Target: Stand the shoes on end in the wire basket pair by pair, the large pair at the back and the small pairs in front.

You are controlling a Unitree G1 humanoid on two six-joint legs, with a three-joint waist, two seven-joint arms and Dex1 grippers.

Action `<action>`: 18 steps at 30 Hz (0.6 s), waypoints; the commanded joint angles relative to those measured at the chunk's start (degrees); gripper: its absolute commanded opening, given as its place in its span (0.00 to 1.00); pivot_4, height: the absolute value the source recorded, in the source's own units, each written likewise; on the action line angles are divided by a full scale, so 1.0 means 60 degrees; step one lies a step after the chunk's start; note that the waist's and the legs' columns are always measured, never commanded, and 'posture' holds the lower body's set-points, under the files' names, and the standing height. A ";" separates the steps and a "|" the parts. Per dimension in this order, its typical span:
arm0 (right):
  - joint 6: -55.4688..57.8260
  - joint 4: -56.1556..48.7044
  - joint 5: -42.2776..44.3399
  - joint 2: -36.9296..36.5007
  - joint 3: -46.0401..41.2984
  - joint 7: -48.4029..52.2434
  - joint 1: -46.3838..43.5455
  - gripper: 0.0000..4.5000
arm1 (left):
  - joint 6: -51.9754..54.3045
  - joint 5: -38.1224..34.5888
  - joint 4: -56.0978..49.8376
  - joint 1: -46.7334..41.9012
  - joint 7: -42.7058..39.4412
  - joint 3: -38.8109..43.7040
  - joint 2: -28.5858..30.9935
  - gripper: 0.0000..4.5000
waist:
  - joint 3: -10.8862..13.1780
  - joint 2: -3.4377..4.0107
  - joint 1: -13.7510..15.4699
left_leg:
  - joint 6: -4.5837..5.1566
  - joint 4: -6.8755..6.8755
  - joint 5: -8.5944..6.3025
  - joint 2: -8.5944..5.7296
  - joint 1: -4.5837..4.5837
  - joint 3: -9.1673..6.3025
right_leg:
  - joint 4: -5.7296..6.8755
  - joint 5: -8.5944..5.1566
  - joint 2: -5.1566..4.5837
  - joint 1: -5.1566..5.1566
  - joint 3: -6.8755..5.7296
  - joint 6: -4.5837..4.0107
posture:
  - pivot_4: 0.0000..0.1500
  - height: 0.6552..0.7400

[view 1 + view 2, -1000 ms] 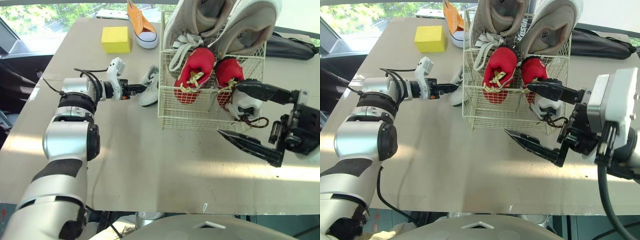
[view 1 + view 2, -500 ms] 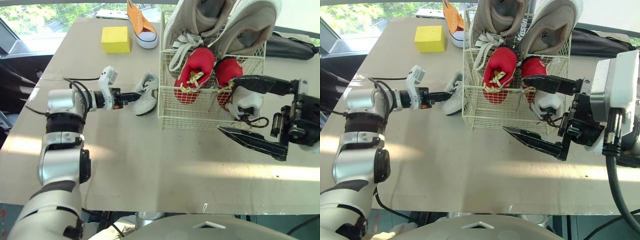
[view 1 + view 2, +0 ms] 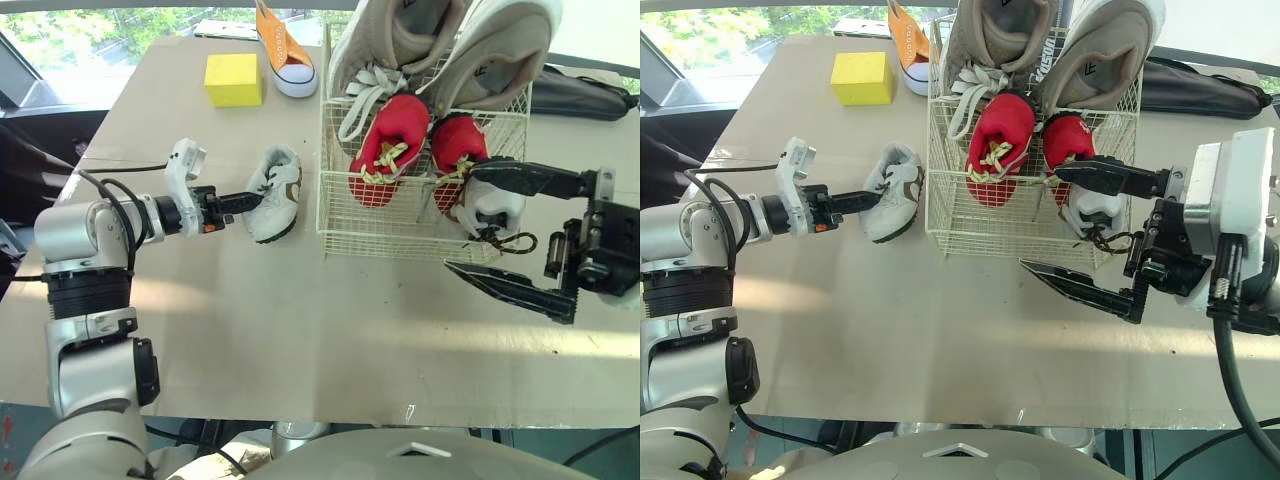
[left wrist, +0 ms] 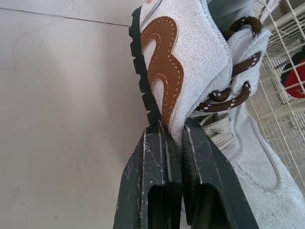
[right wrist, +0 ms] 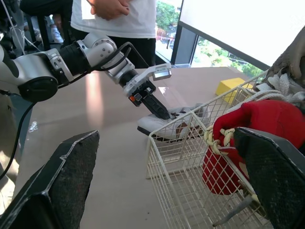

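The right gripper (image 3: 461,218) is nearest, its fingers spread wide at the front right corner of the basket (image 3: 400,236). One finger lies low over the table (image 3: 300,330) in front of the wire, and the other reaches toward the basket higher up. To the left, the left gripper (image 3: 252,199) is clamped on the side of a white shoe (image 3: 272,185), which lies on the table just beside the basket's left wall. In the basket, a second white shoe (image 3: 495,210) sits in the front right corner beside the red pair (image 3: 385,145). The grey pair (image 3: 505,45) stands on end behind them. Farther off are a yellow block (image 3: 232,80), an orange shoe (image 3: 282,45) and a black bag (image 3: 585,95).
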 commanded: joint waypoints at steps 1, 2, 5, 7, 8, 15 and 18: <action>-0.0008 0.0215 -0.0222 0.0104 -0.0238 0.0213 -0.0187 1.00 | 0.0120 -0.0474 -0.0719 0.0034 0.0219 0.0395 0.0069 0.02 | 0.0000 0.0001 -0.0017 | -0.0001 0.0000 0.0000 0.0000 0.0003 0.0002 | 0.0003 0.0000 0.0000 0.0000 0.0000 0.0000 | 1.00 1.00; 0.0010 0.0233 -0.0242 0.0120 -0.0202 0.0248 -0.0225 1.00 | 0.0123 -0.0549 -0.0779 0.0072 0.0285 0.0438 0.0045 0.02 | 0.0001 0.0001 -0.0019 | -0.0002 0.0000 0.0001 0.0000 0.0004 0.0002 | 0.0006 0.0000 0.0000 -0.0001 -0.0001 0.0000 | 1.00 1.00; 0.0079 0.0292 -0.0264 0.0168 -0.0185 0.0355 -0.0294 1.00 | 0.0159 -0.0753 -0.0904 0.0140 0.0495 0.0571 -0.0018 0.02 | 0.0001 0.0003 -0.0027 | -0.0005 -0.0003 0.0003 0.0000 0.0009 0.0002 | 0.0011 -0.0001 0.0002 -0.0001 -0.0004 -0.0001 | 1.00 1.00; 0.0116 0.0310 -0.0254 0.0176 -0.0195 0.0426 -0.0327 1.00 | 0.0162 -0.0911 -0.1019 0.0233 0.0582 0.0654 -0.0020 0.02 | 0.0001 0.0003 -0.0027 | -0.0005 -0.0003 0.0003 0.0000 0.0007 0.0002 | 0.0010 -0.0001 0.0003 -0.0001 -0.0004 -0.0001 | 1.00 1.00; 0.0137 0.0313 -0.0255 0.0173 -0.0198 0.0462 -0.0338 1.00 | 0.0162 -0.0978 -0.1061 0.0273 0.0625 0.0682 -0.0012 0.02 | 0.0001 0.0002 -0.0025 | -0.0005 -0.0003 0.0003 0.0000 0.0007 0.0004 | 0.0010 -0.0001 0.0003 -0.0001 -0.0004 -0.0001 | 1.00 1.00; 0.0177 0.0344 -0.0376 0.0208 -0.0110 0.0688 -0.0531 1.00 | 0.0063 -0.1209 -0.1259 0.0549 0.0777 0.0663 0.0116 0.02 | 0.0001 0.0002 -0.0018 | -0.0005 -0.0002 0.0003 0.0000 0.0009 0.0006 | 0.0010 -0.0001 0.0005 0.0001 -0.0004 0.0000 | 1.00 1.00; 0.0146 0.0325 -0.0465 0.0272 -0.0085 0.0733 -0.0596 1.00 | -0.0010 -0.1214 -0.1301 0.0588 0.0802 0.0636 0.0141 0.02 | 0.0001 0.0002 -0.0017 | -0.0005 -0.0002 0.0003 -0.0001 0.0007 0.0006 | 0.0010 -0.0001 0.0005 0.0001 -0.0005 0.0000 | 1.00 1.00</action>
